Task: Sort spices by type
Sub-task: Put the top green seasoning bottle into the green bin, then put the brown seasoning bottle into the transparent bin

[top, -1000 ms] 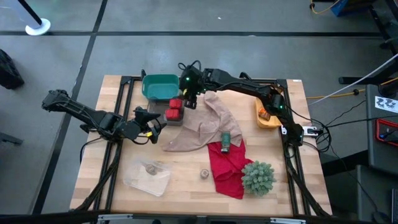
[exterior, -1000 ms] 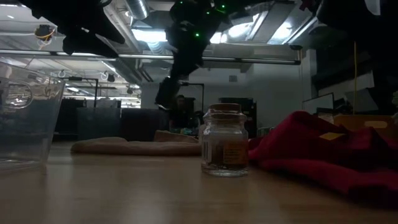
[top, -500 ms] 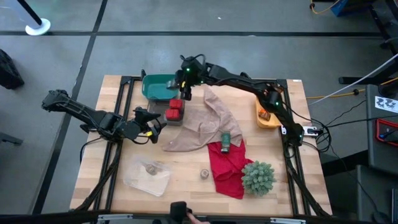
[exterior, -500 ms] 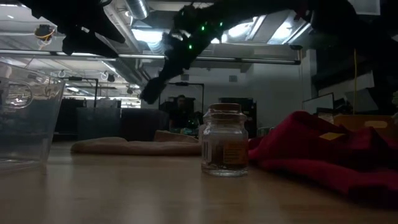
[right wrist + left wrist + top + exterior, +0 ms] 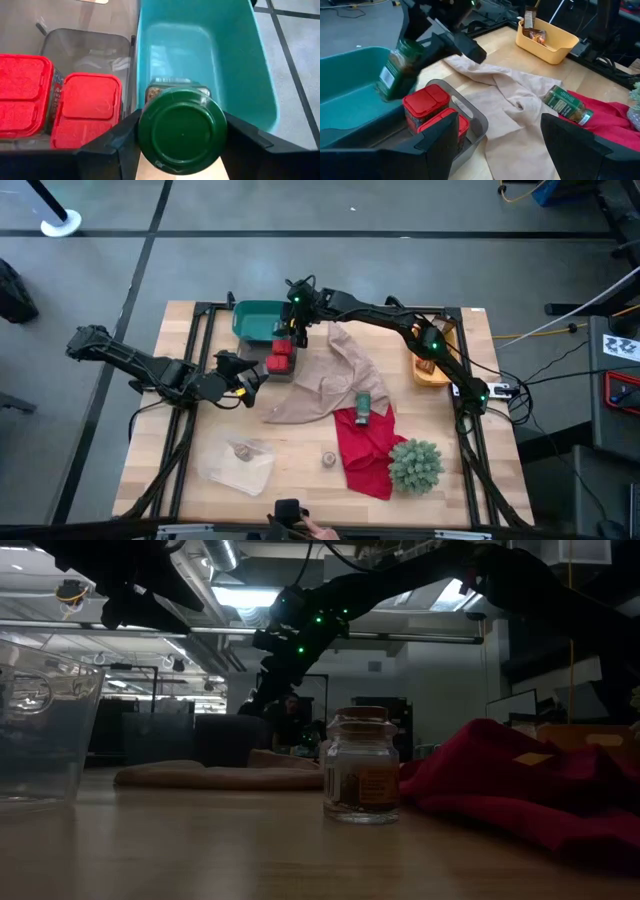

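While round-lidded, the green jar (image 5: 182, 131) looks glossy.

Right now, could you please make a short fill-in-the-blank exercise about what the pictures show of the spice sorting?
1. The right gripper holds a green-lidded jar above the ____ bin.
2. The grey tray holds two ____ tins.
3. Another green jar lies on the ____ cloth.
4. The left gripper waits with its fingers ____.

Missing words: teal; red; red; open
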Robot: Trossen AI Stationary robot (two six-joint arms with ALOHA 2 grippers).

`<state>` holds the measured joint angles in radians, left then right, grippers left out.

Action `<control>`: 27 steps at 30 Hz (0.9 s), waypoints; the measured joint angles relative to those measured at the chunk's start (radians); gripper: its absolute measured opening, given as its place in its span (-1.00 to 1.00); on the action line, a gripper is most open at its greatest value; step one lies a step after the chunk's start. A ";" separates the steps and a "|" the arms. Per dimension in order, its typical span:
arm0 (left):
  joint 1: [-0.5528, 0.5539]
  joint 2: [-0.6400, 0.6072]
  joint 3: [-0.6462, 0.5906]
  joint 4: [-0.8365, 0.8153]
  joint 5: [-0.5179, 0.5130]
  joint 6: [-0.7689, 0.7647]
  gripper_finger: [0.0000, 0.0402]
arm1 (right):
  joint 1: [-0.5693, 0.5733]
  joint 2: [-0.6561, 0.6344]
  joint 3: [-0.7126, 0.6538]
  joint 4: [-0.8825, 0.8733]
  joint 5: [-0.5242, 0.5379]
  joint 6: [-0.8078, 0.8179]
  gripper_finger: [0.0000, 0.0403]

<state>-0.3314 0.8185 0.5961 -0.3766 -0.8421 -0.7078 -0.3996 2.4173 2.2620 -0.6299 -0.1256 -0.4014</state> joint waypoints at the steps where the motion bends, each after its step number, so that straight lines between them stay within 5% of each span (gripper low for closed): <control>1: 0.002 0.000 0.000 0.000 0.000 0.000 0.32 | 0.000 0.005 0.000 0.006 0.000 0.000 0.10; 27: 0.011 0.000 0.000 -0.007 0.000 0.000 0.32 | 0.000 0.008 0.000 0.061 0.010 0.001 0.21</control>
<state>-0.3199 0.8188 0.5961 -0.3832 -0.8417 -0.7074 -0.3996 2.4252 2.2623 -0.5691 -0.1160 -0.4004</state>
